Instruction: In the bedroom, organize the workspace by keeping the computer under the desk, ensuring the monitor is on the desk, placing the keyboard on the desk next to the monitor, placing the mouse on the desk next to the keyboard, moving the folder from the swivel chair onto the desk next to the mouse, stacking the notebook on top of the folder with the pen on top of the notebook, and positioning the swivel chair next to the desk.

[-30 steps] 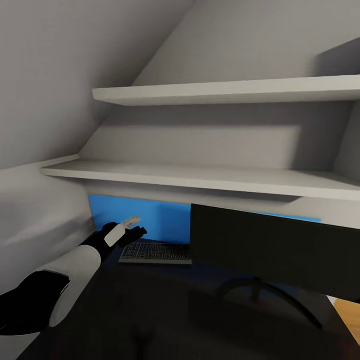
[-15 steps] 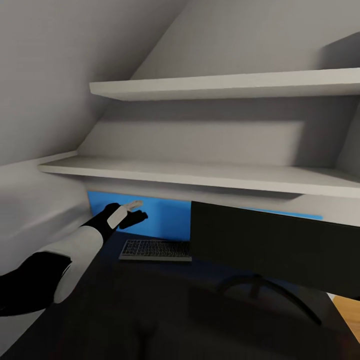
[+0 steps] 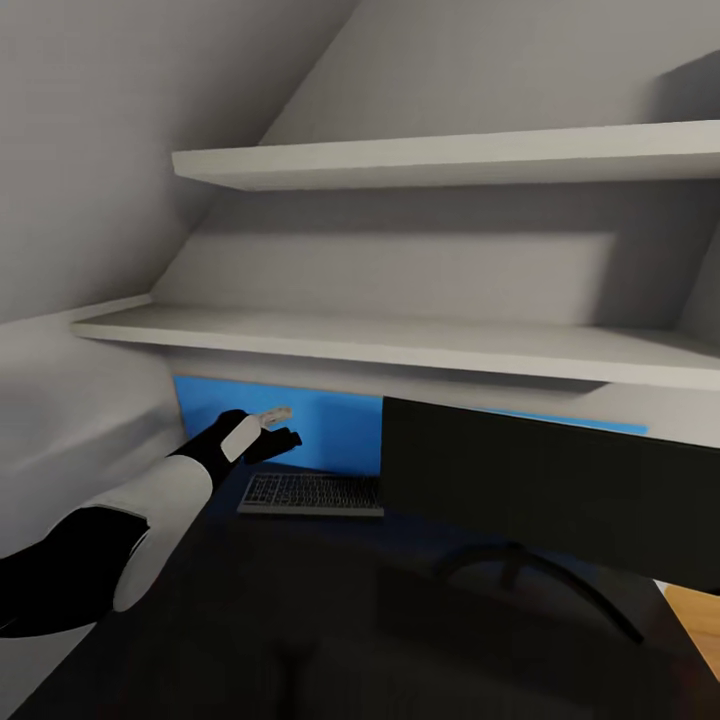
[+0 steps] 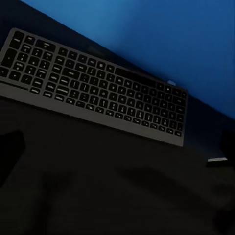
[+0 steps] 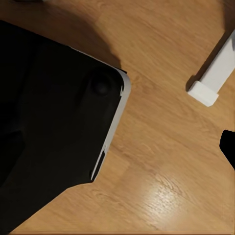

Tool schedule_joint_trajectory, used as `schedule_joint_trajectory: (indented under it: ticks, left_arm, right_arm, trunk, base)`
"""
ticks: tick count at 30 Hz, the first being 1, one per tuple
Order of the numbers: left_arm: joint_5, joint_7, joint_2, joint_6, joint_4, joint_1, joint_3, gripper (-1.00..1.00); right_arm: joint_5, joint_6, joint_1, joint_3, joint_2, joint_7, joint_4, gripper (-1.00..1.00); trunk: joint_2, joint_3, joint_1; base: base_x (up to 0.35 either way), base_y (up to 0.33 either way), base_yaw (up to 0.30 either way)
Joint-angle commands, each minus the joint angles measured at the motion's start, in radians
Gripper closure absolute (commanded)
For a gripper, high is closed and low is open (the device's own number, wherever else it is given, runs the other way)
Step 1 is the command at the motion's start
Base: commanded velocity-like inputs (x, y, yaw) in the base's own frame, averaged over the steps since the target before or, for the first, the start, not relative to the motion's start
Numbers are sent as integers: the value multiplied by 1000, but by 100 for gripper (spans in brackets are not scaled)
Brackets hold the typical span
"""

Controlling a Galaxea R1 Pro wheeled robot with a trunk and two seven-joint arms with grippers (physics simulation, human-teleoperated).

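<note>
Head view: the left gripper (image 3: 272, 428) is held above the dark desk (image 3: 300, 610); whether it is open cannot be told. The slim grey rigid keyboard (image 3: 311, 494) lies just below and ahead of it, beside the black flat monitor (image 3: 540, 490).

Left wrist view: the keyboard (image 4: 93, 85) is judged light and stiff, best pinched across a long edge.

Right wrist view: wooden floor (image 5: 166, 161) is seen; the right gripper's state cannot be told.

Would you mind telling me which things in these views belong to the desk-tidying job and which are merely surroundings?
Part of the job:
- keyboard
- monitor
- desk
- left gripper, raised over the keyboard's left end

Just surroundings:
- two wall shelves
- blue panel
- wooden floor
</note>
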Motion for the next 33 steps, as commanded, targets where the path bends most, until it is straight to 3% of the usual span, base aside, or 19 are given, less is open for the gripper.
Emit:
schedule_joint_trajectory:
  ticks: [1, 9, 33]
  left_arm:
    - [11, 9, 0, 3, -2, 0, -6, -100]
    - [11, 7, -21, 0, -2, 0, -5, -100]
    - [6, 7, -6, -17, -3, 3, 3, -100]
  right_arm:
    - [-12, -2, 0, 5, -1, 2, 0, -100]
    - [-19, -3, 1, 4, -2, 2, 3, -100]
    - [-22, -4, 1, 4, -2, 1, 3, -100]
  trunk:
    - [-1, -2, 0]
    - [-1, -15, 0]
    - [-1, -53, 0]
  base:
    - [0, 0, 0]
    - [0, 0, -46]
    - [-23, -15, -72]
